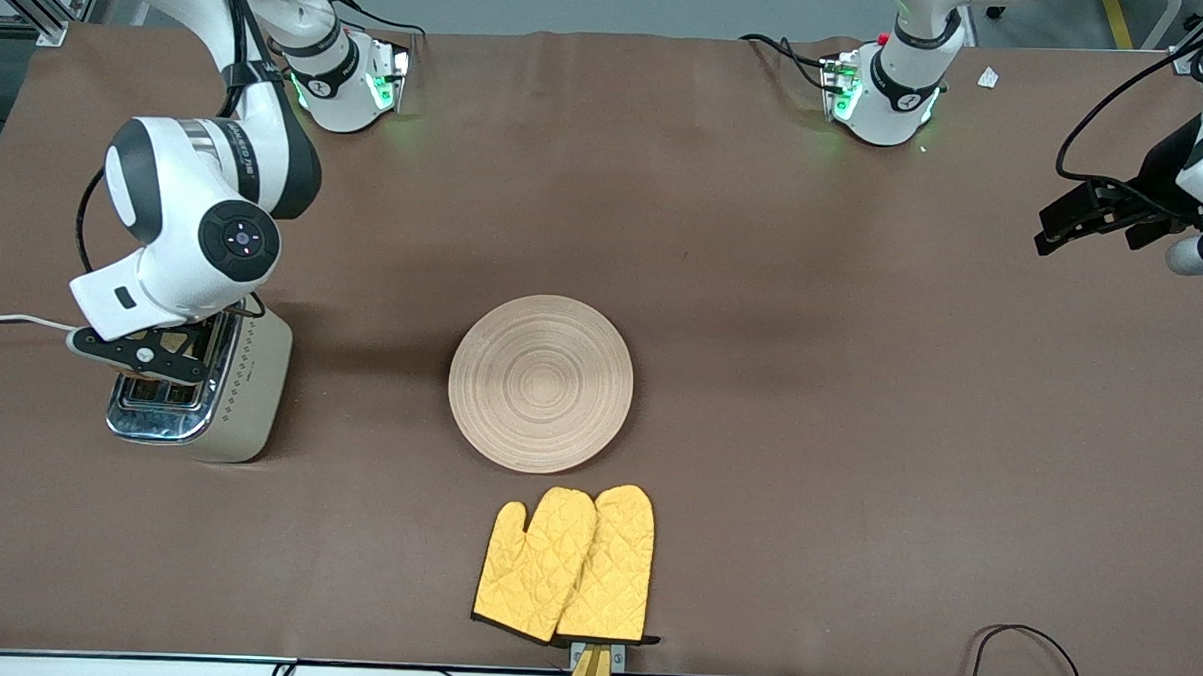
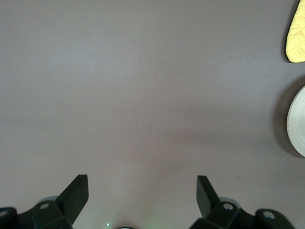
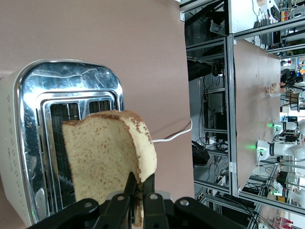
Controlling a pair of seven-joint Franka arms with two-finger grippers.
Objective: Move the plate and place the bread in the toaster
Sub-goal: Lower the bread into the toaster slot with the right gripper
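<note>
Above the toaster (image 1: 204, 389) at the right arm's end of the table, the right gripper (image 3: 139, 196) pinches the bread (image 3: 107, 155) by one edge over the chrome slots. The plate (image 1: 541, 382) sits mid-table, yellow mitts (image 1: 566, 563) nearer the camera. The left gripper (image 2: 143, 193) waits, fingers spread, over bare tabletop.

Glossy chrome toaster (image 3: 66, 95), grooved matt wooden plate (image 1: 541, 383), quilted cloth mitts (image 1: 566, 565)
</note>
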